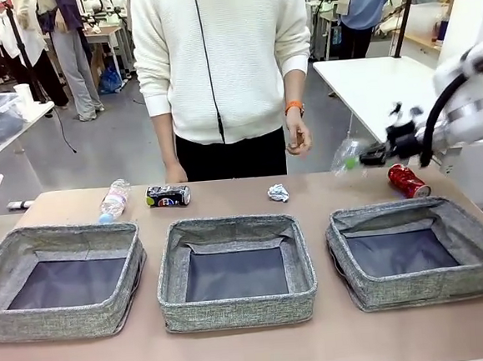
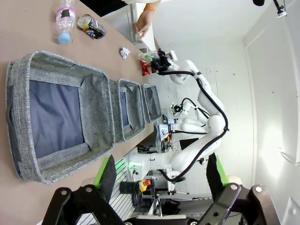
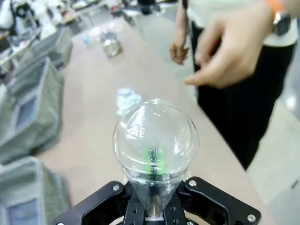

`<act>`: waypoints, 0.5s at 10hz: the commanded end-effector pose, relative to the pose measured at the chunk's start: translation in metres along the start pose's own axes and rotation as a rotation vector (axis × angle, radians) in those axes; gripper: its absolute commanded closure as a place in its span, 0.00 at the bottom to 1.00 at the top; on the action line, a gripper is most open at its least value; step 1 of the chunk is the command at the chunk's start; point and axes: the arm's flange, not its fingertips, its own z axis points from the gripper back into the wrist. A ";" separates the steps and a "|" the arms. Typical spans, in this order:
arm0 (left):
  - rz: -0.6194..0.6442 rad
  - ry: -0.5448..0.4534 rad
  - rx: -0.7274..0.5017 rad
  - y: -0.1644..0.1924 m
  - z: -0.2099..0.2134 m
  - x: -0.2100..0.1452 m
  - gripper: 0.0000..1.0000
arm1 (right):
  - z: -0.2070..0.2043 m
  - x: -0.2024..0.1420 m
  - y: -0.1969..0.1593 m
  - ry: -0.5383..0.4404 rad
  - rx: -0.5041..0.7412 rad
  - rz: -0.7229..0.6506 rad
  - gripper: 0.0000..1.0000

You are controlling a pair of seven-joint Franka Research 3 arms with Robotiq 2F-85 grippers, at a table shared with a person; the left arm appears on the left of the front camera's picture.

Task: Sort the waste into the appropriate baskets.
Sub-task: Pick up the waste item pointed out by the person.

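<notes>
Left gripper (image 2: 161, 161): we see its two fingers spread wide with nothing between them, at the left end of the row of baskets.
Table (image 1: 255, 347): brown top, bare along the near edge.
Left basket (image 1: 60, 323): grey fabric, near left, its dark bottom showing.
Middle basket (image 1: 235, 311): just right of it, the same kind.
Right basket (image 1: 426, 287): near right, slightly apart from the middle one.
Lying bottle (image 1: 113, 199): clear plastic, on its side beyond the left basket.
Dark can (image 1: 168, 195): on its side just right of that bottle.
Paper ball (image 1: 278, 193): crumpled white, beyond the middle basket's far right corner.
Red can (image 1: 408, 181): on its side beyond the right basket.
Right gripper (image 1: 372, 155): clenched on a clear plastic cup, in the air above the far right of the table, just left of the red can.
Person's hand (image 1: 296, 134): orange wrist strap, raised near the held cup, not touching it.
</notes>
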 end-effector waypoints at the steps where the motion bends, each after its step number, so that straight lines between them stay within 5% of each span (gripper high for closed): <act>1: -0.020 0.013 -0.006 -0.001 0.001 -0.002 0.00 | 0.058 0.078 0.085 0.140 -0.035 -0.040 1.00; 3: -0.020 0.013 -0.006 -0.001 0.001 -0.002 0.00 | 0.068 0.110 0.157 0.383 -0.177 0.091 1.00; 5: -0.020 0.013 -0.006 -0.001 0.001 -0.002 0.00 | 0.049 0.087 0.185 0.457 -0.121 0.147 1.00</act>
